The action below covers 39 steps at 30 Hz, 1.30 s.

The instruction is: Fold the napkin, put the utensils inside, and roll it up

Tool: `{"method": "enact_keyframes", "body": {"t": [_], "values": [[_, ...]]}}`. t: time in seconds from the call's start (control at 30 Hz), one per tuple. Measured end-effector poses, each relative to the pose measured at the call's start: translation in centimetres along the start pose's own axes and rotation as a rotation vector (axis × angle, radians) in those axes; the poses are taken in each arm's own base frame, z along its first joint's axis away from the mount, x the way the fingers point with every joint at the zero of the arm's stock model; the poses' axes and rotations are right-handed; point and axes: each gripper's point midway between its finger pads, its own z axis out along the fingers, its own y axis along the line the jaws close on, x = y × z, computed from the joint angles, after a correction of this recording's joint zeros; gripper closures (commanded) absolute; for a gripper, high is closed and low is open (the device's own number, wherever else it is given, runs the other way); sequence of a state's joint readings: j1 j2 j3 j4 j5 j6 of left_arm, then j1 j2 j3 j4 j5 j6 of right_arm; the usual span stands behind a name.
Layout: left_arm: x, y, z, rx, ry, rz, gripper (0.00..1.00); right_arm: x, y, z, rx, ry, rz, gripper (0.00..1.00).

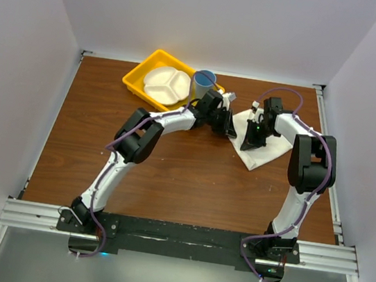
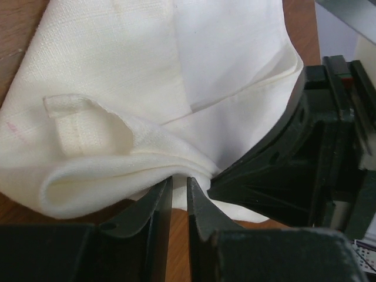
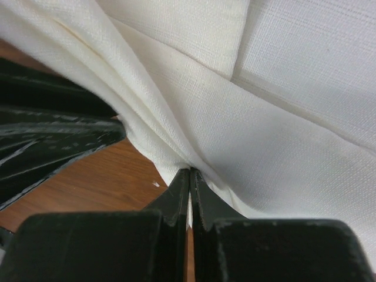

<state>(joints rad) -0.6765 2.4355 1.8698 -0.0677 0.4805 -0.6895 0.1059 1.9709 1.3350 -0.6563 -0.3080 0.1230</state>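
The white napkin (image 1: 265, 150) lies folded on the brown table at the right, its near-left edge gathered into creased layers (image 2: 147, 88) (image 3: 264, 117). My right gripper (image 1: 249, 144) (image 3: 190, 170) is shut, pinching that bunched edge between its tips. My left gripper (image 1: 230, 129) (image 2: 180, 179) faces it from the left. Its jaws stand a narrow gap apart, with the rolled fold of cloth resting at the tips, not squeezed. The two grippers nearly touch; the right one's black body (image 2: 294, 170) fills the left wrist view's right side. The utensils are out of view.
A yellow tray (image 1: 142, 71) at the back left holds a white divided plate (image 1: 166, 85). A blue cup (image 1: 204, 83) stands in the tray, just behind the left arm's wrist. White walls enclose the table on three sides.
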Motion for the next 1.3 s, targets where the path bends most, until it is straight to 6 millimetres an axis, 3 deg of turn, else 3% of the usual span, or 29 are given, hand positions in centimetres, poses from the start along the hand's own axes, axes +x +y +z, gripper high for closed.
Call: {"method": "enact_keyframes", "body": {"t": [0.27, 0.37, 0.5, 0.8, 1.07, 1.3], "values": [[-0.1, 0.7, 2.1, 0.046, -0.009, -0.017, 0.87, 0.0, 0.0, 0.0, 0.002, 0.000, 0.000, 0.96], [0.0, 0.9, 2.1, 0.040, -0.004, -0.024, 0.92, 0.0, 0.0, -0.1, 0.004, -0.001, -0.002, 0.88], [0.1, 1.2, 2.1, 0.027, 0.002, -0.037, 0.93, 0.0, 0.1, -0.2, 0.022, 0.002, -0.019, 0.66], [0.2, 1.4, 2.1, 0.024, -0.002, -0.047, 0.94, 0.3, 1.1, -0.6, 0.178, -0.005, -0.183, 0.45], [0.2, 1.3, 2.1, 0.023, -0.002, -0.051, 0.94, 0.2, 0.9, -2.0, 0.304, -0.023, -0.270, 0.43], [0.2, 1.3, 2.1, 0.023, -0.002, -0.053, 0.94, 0.3, 1.5, -1.9, 0.342, -0.030, -0.316, 0.53]]}}
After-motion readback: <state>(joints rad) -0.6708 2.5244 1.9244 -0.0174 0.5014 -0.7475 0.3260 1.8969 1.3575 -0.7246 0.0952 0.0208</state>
